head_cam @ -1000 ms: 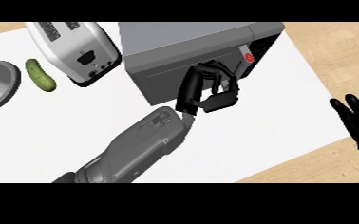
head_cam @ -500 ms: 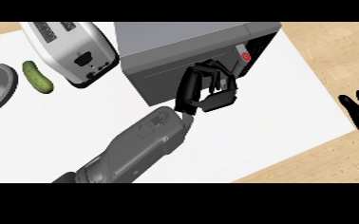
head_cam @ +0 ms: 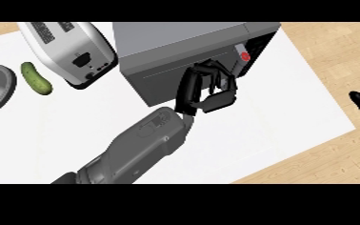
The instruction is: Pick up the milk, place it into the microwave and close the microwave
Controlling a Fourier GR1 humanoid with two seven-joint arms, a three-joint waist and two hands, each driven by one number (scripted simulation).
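The grey microwave [head_cam: 184, 42] stands at the back middle of the white counter, with a red button [head_cam: 245, 56] on its right panel. Its door looks swung to against the front, and a dark slit shows at the right end. My left hand [head_cam: 191, 91] reaches in from the lower left. Its curled fingers [head_cam: 212, 68] rest against the door's right part and hold nothing. The milk shows nowhere in the head view. Only a black tip of my right hand [head_cam: 355, 97] shows at the right edge.
A white toaster [head_cam: 70, 50] stands left of the microwave. A green cucumber [head_cam: 35, 77] lies further left, beside a grey plate's rim [head_cam: 4, 86]. The white counter [head_cam: 281, 119] ends at a wooden floor strip on the right and front.
My right hand has slid right, almost out of view. My left hand has stayed against the microwave door with hardly any shift.
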